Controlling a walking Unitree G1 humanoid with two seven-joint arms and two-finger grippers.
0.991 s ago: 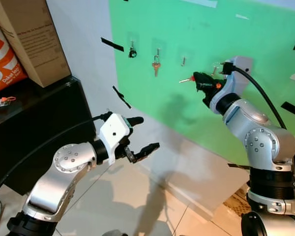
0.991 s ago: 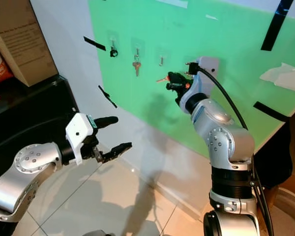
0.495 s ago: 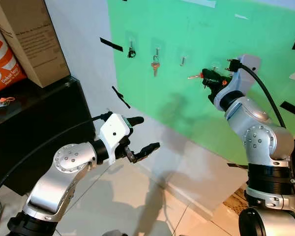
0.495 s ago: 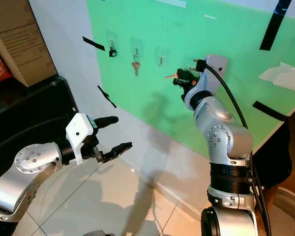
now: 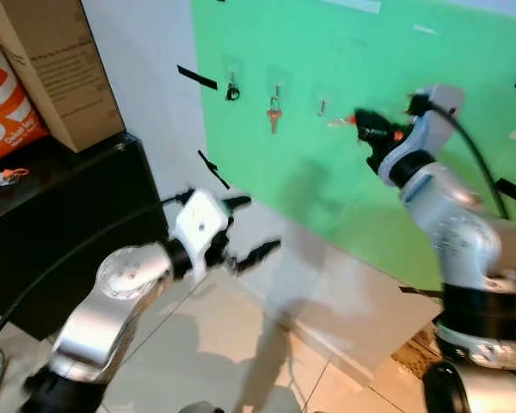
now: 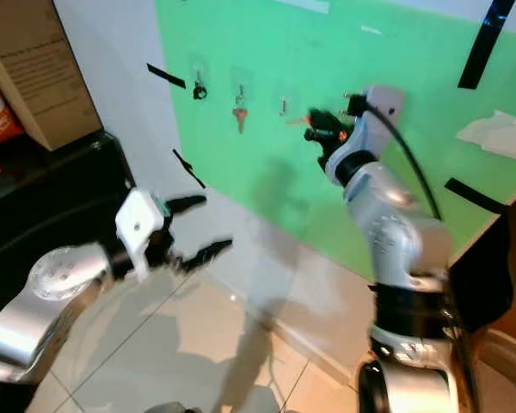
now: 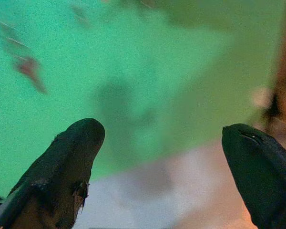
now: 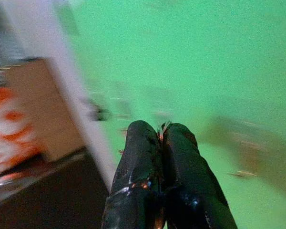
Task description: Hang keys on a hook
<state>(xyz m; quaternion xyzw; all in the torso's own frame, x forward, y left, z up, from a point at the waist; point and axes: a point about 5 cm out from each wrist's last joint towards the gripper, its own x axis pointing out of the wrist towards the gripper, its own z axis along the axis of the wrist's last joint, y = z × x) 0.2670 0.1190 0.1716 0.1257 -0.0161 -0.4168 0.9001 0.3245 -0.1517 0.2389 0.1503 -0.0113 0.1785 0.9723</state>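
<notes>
Nearest me, my left claw [image 5: 245, 228] hangs released and idle over the tiled floor [image 5: 198, 353], beside the black cabinet [image 5: 60, 215] with its cardboard box [image 5: 56, 69]. Farther off, my right claw [image 5: 361, 127] is clenched on the key [image 5: 337, 123], held just beside the empty hook [image 5: 321, 107] on the green board [image 5: 327, 172]. The view is blurred, so I judge I could miss that hook or knock the hung keys [image 5: 273, 112] near it.
</notes>
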